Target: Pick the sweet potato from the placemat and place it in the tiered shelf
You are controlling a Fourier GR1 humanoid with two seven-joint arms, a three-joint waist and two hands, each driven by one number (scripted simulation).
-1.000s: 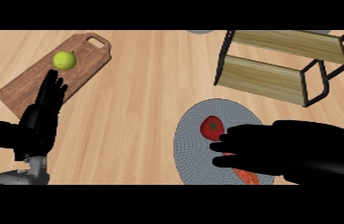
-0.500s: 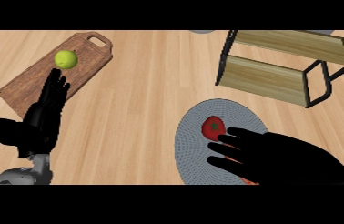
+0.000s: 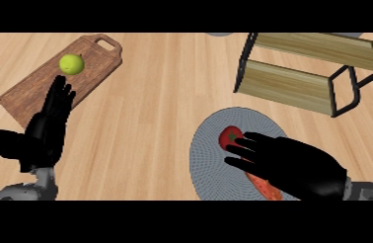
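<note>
Head view: right robot hand (image 3: 295,163) over sweet potato (image 3: 251,160) (half hidden)

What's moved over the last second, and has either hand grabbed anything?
The right hand has slid slightly toward the upper left across the placemat, uncovering more of the sweet potato. Its fingers lie over the sweet potato, not closed on it. Unchanged: the left hand resting open, lime, cutting board, tiered shelf.
</note>
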